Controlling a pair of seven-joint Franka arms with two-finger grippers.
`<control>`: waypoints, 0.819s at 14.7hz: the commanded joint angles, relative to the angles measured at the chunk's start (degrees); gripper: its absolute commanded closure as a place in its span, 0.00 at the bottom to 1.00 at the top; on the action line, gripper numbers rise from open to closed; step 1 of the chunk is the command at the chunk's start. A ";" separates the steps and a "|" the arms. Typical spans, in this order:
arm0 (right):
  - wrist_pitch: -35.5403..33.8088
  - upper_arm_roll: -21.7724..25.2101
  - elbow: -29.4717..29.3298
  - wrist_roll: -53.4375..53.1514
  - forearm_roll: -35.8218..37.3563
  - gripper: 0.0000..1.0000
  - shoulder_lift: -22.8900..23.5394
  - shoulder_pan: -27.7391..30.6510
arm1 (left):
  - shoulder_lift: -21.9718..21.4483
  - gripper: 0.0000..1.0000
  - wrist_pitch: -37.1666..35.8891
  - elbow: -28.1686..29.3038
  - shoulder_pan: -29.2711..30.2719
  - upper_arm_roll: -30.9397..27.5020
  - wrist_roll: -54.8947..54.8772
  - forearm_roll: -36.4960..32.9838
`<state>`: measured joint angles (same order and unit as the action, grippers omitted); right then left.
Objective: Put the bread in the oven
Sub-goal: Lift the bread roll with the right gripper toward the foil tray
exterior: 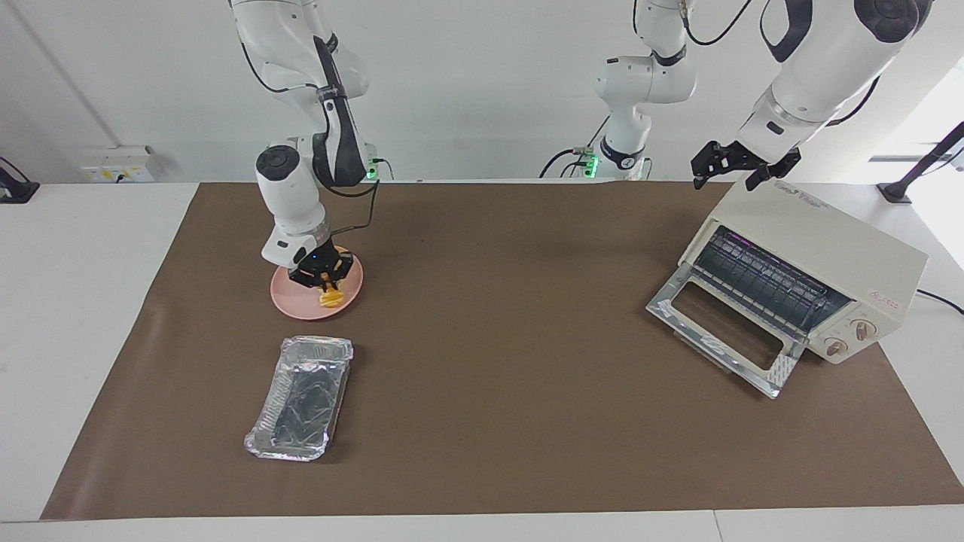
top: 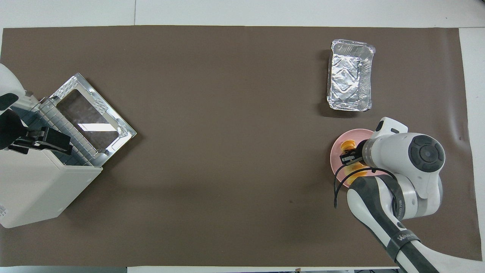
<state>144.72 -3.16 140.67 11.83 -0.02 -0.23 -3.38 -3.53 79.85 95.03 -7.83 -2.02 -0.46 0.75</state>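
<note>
The yellow-orange bread (exterior: 329,298) (top: 349,144) lies on a pink plate (exterior: 290,298) (top: 336,153) toward the right arm's end of the table. My right gripper (exterior: 322,277) (top: 348,157) is down on the plate, its fingers shut on the bread's middle. The cream-white oven (exterior: 828,241) (top: 34,189) stands at the left arm's end, its glass door (exterior: 715,335) (top: 91,121) dropped open and the wire rack showing. My left gripper (exterior: 724,179) (top: 64,142) hangs open over the oven's top and holds nothing.
A crinkled silver foil tray (exterior: 301,395) (top: 350,81) lies farther from the robots than the pink plate, a short gap between them. A brown mat covers the table. A third arm's base stands at the robots' edge.
</note>
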 commanded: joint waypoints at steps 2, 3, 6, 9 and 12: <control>-4.24 -0.18 -3.46 2.32 -0.07 1.00 0.41 0.66 | -1.04 0.00 -0.66 0.59 0.88 0.70 -0.77 -0.84; -8.27 -0.18 -6.00 2.24 -0.07 1.00 0.14 0.66 | -1.04 0.00 -0.66 0.59 0.88 0.62 -0.77 -0.84; -23.99 -0.18 -19.07 1.97 -0.07 1.00 0.75 1.27 | -1.04 0.00 -0.66 0.59 0.88 0.62 -0.77 -0.84; -35.44 -0.09 -34.80 1.80 -0.33 1.00 5.48 1.88 | -1.04 0.00 -0.66 0.59 0.88 0.70 -0.77 -0.84; -36.35 0.00 -43.27 1.71 -0.07 1.00 9.10 1.89 | -1.04 0.00 -0.75 0.59 0.88 0.70 -0.77 -0.93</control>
<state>110.00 -2.92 104.88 11.88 -0.02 3.25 -2.08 -3.53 79.85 95.03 -7.83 -2.02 -0.46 0.75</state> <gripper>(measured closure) 0.899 0.000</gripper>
